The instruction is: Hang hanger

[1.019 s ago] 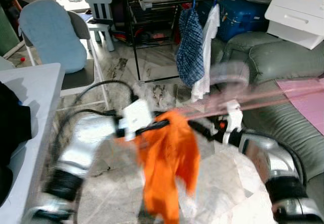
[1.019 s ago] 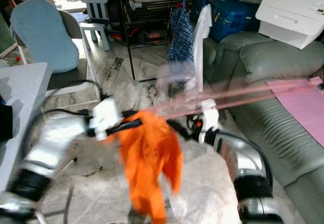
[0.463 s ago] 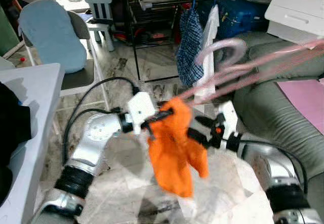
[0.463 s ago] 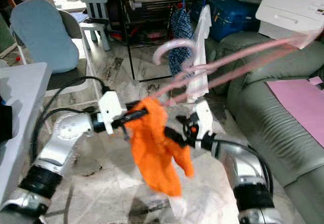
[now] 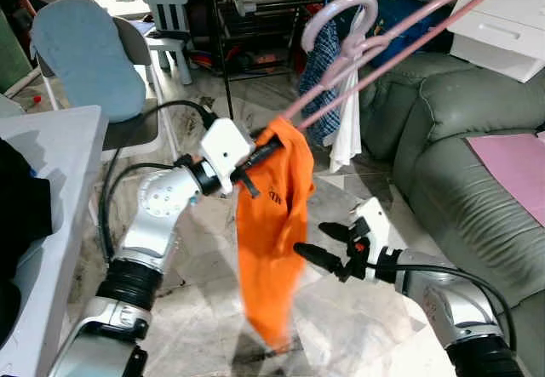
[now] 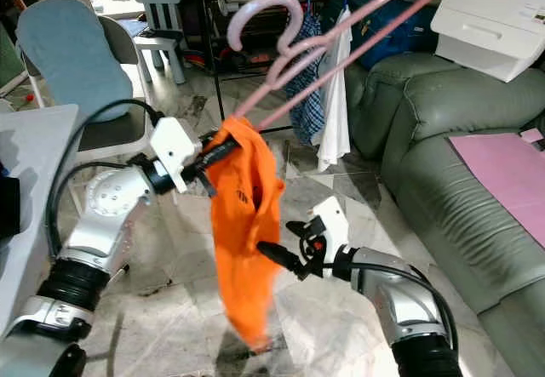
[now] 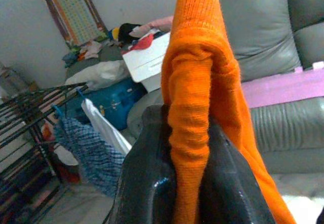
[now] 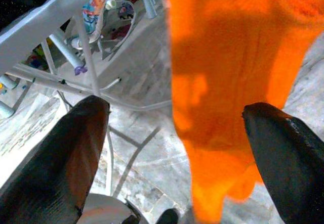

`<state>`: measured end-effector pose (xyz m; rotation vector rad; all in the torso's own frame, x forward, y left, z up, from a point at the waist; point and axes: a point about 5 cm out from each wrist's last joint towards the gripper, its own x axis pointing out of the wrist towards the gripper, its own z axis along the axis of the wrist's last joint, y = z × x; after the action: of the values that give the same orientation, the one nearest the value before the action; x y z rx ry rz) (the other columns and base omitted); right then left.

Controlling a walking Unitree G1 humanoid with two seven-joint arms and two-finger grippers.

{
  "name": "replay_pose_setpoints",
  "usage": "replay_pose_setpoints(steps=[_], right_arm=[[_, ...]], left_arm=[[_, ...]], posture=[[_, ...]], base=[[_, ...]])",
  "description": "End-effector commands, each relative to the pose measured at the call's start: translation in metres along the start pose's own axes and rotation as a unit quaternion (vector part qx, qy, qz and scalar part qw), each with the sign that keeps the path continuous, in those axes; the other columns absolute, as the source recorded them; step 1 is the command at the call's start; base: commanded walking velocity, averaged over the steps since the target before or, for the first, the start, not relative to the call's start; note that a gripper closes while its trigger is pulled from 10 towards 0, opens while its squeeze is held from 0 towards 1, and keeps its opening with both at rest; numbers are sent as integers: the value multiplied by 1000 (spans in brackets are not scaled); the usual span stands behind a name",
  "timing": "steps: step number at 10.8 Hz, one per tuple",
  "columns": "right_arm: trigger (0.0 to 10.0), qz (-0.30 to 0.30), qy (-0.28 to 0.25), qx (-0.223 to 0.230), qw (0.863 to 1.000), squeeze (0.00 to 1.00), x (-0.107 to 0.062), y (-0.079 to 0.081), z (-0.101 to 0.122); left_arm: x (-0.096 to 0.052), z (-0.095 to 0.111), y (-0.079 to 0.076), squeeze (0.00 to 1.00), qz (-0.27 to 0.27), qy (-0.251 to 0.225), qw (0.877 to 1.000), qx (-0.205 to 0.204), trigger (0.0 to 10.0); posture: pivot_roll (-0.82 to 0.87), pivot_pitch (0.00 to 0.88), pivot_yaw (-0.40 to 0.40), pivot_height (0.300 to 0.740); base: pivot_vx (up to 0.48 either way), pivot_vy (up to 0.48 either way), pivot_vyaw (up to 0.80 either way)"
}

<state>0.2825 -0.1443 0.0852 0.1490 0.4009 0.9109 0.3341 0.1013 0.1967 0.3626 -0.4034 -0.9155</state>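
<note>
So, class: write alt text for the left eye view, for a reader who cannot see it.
The left gripper holds up an orange garment draped on a pink hanger, while the right gripper, jaws open, sits beside the cloth. Behind are a drying rack and a grey sofa.

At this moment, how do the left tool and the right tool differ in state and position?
The left tool is raised and shut on the orange garment at the end of the pink hanger; the right tool sits lower, beside the hanging cloth. The left one's fingers pinch the fabric; the right one's fingers are spread wide and hold nothing. Both have two long black fingers and point toward the garment.
</note>
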Motion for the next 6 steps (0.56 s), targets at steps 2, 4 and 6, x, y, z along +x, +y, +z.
replay_pose_setpoints(steps=[2,4,6], right_arm=[[10000,-17,-20,-24,999,0,-1,-1,10],[10000,-91,-97,-19,991,0,-4,-15,34],[10000,-70,-129,-24,989,0,-5,-8,47]], left_arm=[[-7,-7,-6,0,-21,14,1000,0,0],[-17,-14,-12,0,-47,26,999,-11,0],[-23,-19,-11,0,-64,44,997,2,0]], posture=[[-102,43,23,740],[-103,44,22,740],[-106,46,21,740]], base=[[0,0,0],[0,0,0],[0,0,0]])
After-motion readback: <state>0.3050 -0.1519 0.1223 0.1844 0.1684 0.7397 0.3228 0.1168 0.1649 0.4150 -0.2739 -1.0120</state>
